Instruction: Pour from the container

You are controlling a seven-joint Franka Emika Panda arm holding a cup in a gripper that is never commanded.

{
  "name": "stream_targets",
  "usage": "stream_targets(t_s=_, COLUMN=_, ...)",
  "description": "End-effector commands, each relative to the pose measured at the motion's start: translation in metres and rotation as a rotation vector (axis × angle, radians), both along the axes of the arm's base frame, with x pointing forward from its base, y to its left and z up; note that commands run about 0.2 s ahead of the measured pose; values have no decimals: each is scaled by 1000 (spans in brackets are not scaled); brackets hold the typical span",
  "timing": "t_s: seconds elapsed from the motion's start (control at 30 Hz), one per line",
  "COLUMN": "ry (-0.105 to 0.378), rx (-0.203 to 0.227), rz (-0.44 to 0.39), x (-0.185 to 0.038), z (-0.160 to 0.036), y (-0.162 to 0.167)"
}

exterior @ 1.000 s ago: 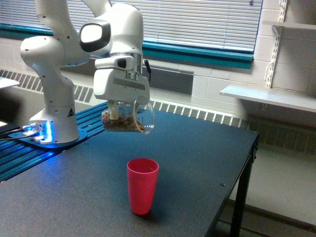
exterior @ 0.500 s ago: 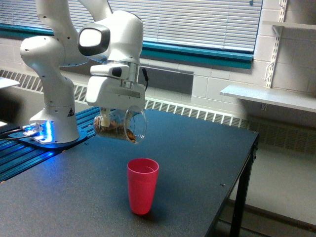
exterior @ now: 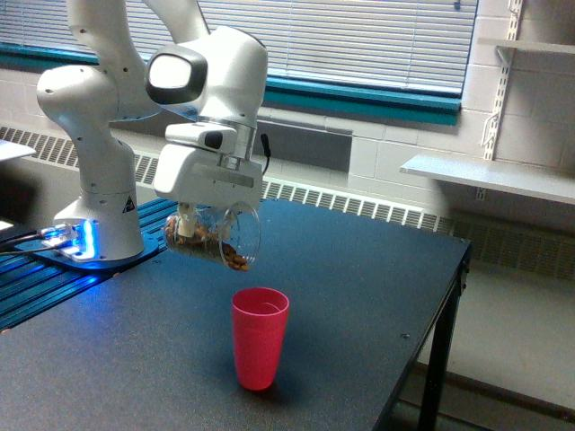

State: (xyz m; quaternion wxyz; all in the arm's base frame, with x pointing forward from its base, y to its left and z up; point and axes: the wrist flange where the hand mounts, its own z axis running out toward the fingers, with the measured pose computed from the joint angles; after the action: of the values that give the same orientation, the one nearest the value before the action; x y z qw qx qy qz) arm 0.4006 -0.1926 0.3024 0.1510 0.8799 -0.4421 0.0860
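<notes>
container [exterior: 214,239] of brown bits is tipped mouth-down-right, clamped in the gripper [exterior: 193,215], hanging above and a bit left of the pink cup [exterior: 260,338] on the table [exterior: 377,269]; risk: mouth not over the rim, so bits would spill.

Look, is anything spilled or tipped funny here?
Nothing is spilled. The clear container in the claw is tipped sideways above the pink cup, brown bits sliding toward its mouth. That tilt is for pouring. The table shows no mess.
</notes>
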Motion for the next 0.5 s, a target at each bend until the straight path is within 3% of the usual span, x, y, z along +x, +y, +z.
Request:
stream_targets(t_s=0.03, ry=8, rx=-16, rz=-17, x=10, z=0, y=3)
stream_targets(t_s=0.5, ry=60, rx=-39, rz=-6, x=22, z=-4, y=8)
